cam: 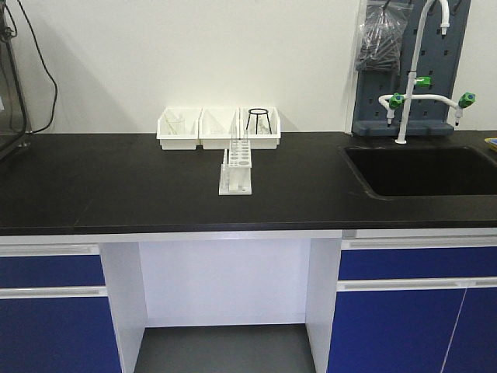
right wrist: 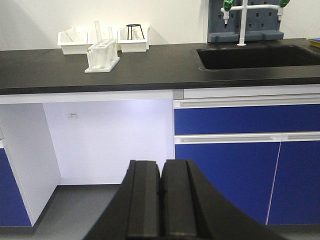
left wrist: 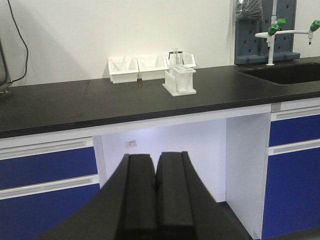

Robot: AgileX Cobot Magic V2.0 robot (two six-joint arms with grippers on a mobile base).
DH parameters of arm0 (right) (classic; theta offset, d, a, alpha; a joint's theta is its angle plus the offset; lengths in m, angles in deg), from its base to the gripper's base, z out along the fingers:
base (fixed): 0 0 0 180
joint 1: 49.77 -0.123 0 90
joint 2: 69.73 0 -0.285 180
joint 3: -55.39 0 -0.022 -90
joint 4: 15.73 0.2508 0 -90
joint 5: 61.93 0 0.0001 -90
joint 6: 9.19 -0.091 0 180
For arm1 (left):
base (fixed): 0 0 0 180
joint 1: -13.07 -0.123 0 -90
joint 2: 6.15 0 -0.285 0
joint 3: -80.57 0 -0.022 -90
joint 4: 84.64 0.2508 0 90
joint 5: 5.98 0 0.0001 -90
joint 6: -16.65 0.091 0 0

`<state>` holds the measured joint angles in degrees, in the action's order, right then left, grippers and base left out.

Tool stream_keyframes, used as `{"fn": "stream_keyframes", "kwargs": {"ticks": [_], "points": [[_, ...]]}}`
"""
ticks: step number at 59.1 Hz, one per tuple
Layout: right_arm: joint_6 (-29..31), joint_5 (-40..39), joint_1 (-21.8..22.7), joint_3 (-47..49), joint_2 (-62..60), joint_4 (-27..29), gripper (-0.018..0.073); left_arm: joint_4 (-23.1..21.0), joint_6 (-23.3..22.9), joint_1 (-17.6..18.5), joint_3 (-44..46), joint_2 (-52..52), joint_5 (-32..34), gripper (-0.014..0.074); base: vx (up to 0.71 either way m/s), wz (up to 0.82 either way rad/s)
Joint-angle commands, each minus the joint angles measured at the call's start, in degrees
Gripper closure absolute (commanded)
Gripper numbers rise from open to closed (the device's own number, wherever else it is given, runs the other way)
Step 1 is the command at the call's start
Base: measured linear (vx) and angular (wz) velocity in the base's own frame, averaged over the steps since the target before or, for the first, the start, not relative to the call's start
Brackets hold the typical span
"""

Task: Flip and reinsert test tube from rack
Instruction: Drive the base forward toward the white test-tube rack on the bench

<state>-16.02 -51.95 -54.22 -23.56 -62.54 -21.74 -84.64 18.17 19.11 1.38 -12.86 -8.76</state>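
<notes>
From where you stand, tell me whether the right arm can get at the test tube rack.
Probably not yet. The right end effector is held shut above counter height, far short of the rack. Nothing stands before the rack, so extending the arm should get it there.

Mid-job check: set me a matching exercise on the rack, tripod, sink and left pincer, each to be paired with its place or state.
Things:
1 rack
2 tripod
3 sink
4 left pincer

Places or states:
A shut, above counter height
B sunk into the counter, right end
C inside the rightmost bin
D on the counter, just in front of the bins

Pairs: 1-D; 2-C; 3-B; 4-A
</notes>
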Motion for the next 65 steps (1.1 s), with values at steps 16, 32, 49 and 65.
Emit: {"fn": "stream_keyframes", "kwargs": {"ticks": [16,32,49,65], "points": [[0.07,-4.37,0.34,-0.17,-0.78,-0.07,0.0570,0.00,-0.13,0.01,0.34,0.44,4.66,0.0602,0.00,0.00],[0.07,-4.56,0.34,-0.17,-0.78,-0.07,0.0570,0.00,-0.13,0.01,0.34,0.44,4.66,0.0602,0.00,0.01],[0.07,-4.59,0.34,-0.17,-0.78,-0.07,0.0570,0.00,-0.13,0.01,0.34,0.44,4.66,0.0602,0.02,0.01],[0.07,-4.59,0.34,-0.17,-0.78,-0.07,0.0570,0.00,-0.13,0.01,0.34,0.44,4.66,0.0602,0.14,-0.01]]}}
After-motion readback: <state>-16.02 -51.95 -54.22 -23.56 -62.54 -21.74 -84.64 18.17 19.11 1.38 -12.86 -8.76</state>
